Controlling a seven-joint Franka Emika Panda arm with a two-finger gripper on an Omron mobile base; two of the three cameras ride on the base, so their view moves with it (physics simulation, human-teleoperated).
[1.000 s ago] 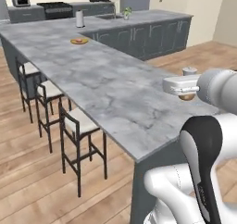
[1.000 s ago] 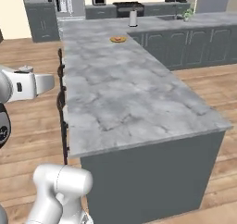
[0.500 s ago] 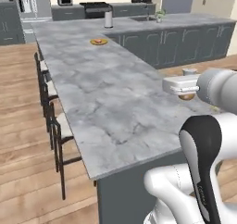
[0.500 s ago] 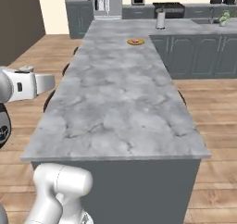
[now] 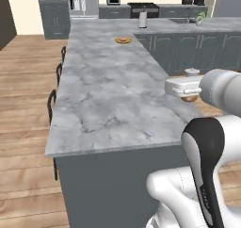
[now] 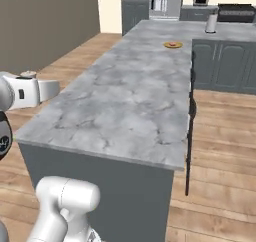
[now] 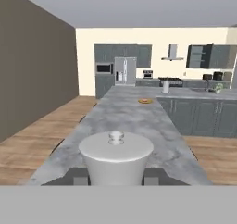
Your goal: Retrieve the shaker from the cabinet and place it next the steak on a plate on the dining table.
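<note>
A long marble-topped dining table [image 5: 113, 90] runs away from the robot toward the back of a rendered kitchen. In the left base view the white arm rises at about 4 o'clock, and its gripper [image 5: 184, 87] sits at 3 o'clock, just past the table's right edge, pointing left.

The gripper is closed around the shaker [image 5: 190, 96]. The shaker's pale top shows above the white hand, and a slice of its orange-brown body shows beneath it. In the hand view the shaker's pale grey-white top [image 7: 116, 157] sits at 6 o'clock, pinched between the two dark fingertips [image 7: 77, 177], with a small knob at its centre.

In the right base view the gripper [image 6: 36, 90] is at 9 o'clock, off the table's left side, with the shaker's pale top [image 6: 28, 74] just peeping above it.

The plate [image 5: 123, 40] lies far down the table, at 12 o'clock in the left base view, near the table's right edge. It has a yellow-orange rim, and a small reddish steak [image 5: 123, 39] rests on it. The plate [image 6: 173, 45] appears at 1 o'clock in the right base view, and as a tiny disc just right of centre in the hand view [image 7: 145, 101]. The shaker is well apart from it.

Dark stools [image 5: 52, 104] line the table's left side. A pale canister [image 5: 142, 20] stands on the counter beyond the plate. Grey cabinets and a steel fridge [image 7: 125, 71] line the back wall.
</note>
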